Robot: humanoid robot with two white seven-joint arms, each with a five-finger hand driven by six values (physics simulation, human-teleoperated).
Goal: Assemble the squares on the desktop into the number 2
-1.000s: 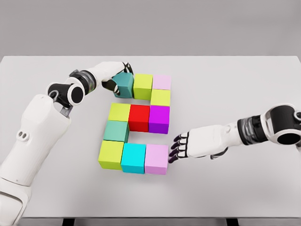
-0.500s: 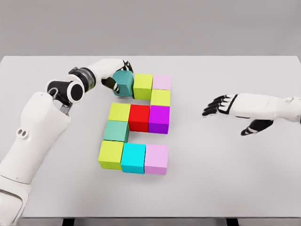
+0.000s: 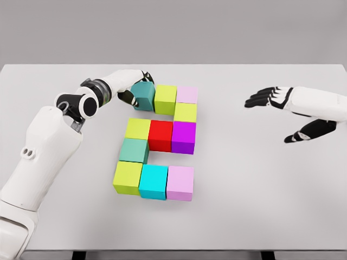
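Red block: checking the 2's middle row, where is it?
In the head view the red block sits mid-table, between the yellow-green block on its left and the purple block on its right.

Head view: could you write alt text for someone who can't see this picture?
Eleven colored blocks on a white table form a number 2, and the robot's left hand is closed around the dark teal block at the top-left end of the figure. Its right hand hovers open above the table, off to the right and away from the blocks.
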